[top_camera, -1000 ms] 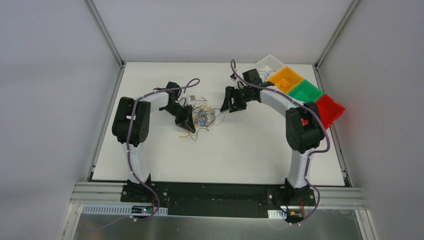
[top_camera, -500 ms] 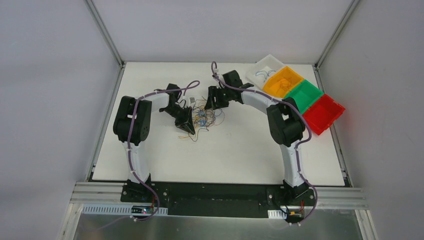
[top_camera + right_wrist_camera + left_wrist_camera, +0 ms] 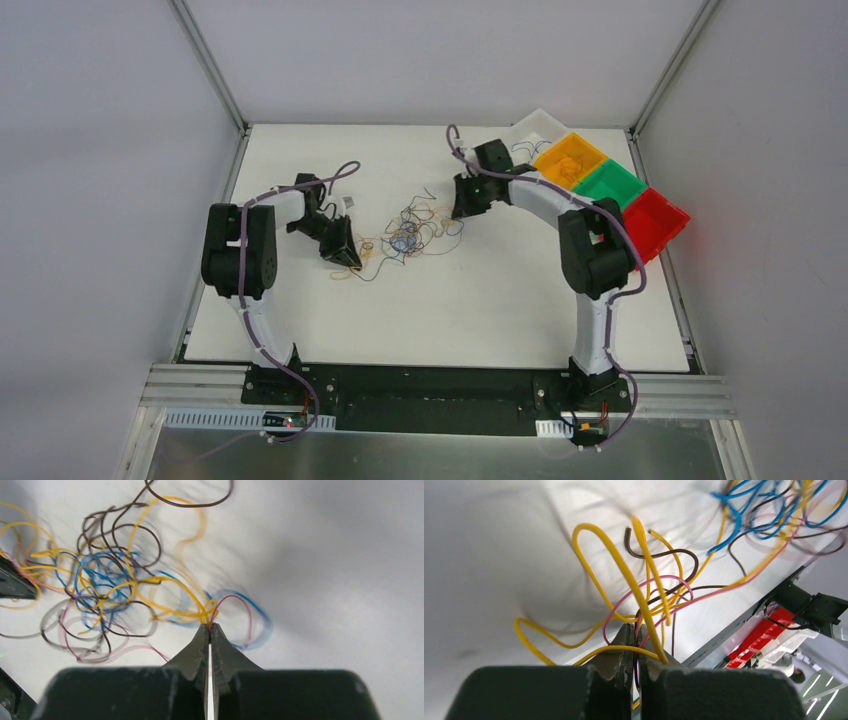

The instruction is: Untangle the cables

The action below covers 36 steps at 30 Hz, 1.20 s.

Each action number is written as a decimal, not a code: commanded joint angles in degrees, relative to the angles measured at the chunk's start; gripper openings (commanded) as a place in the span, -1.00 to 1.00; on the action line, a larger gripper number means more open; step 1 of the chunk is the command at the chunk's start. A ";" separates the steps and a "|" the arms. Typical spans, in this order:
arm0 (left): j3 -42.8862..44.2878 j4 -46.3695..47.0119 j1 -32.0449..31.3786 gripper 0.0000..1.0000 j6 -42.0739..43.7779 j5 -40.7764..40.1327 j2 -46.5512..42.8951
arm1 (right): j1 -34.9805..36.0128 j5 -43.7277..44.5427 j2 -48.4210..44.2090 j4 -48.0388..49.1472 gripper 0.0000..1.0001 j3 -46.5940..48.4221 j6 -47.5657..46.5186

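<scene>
The cables (image 3: 410,232) lie as a loose tangle of yellow, blue, brown and pink wires, stretched out between my two grippers at mid table. My left gripper (image 3: 347,262) is at the tangle's left end. In the left wrist view it (image 3: 635,630) is shut on yellow, pink and brown cables (image 3: 624,570). My right gripper (image 3: 457,210) is at the tangle's right end. In the right wrist view it (image 3: 209,626) is shut on yellow and pink strands at the edge of the cables (image 3: 107,587).
Along the table's back right edge stand a white bin (image 3: 530,128), an orange bin (image 3: 572,158), a green bin (image 3: 610,183) and a red bin (image 3: 655,220). A small white piece (image 3: 350,203) is fixed to the left wrist.
My right gripper reached into the tangle, shut on strands and drew back to the right. The left arm pulled its strands to the left. The tangle has spread wider.
</scene>
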 commanded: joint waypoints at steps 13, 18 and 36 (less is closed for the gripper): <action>-4.49 -8.55 18.50 -1.00 13.51 -10.97 -4.72 | -21.46 4.82 -25.29 -19.32 -1.00 6.98 -8.06; -3.30 -9.65 20.88 -1.00 16.10 -12.69 -4.04 | -25.45 3.64 -28.37 -20.94 -1.00 12.64 -7.53; 1.67 -13.02 28.09 -1.00 23.96 -19.11 -0.85 | -32.16 -6.31 -32.54 -22.79 -1.00 22.63 0.32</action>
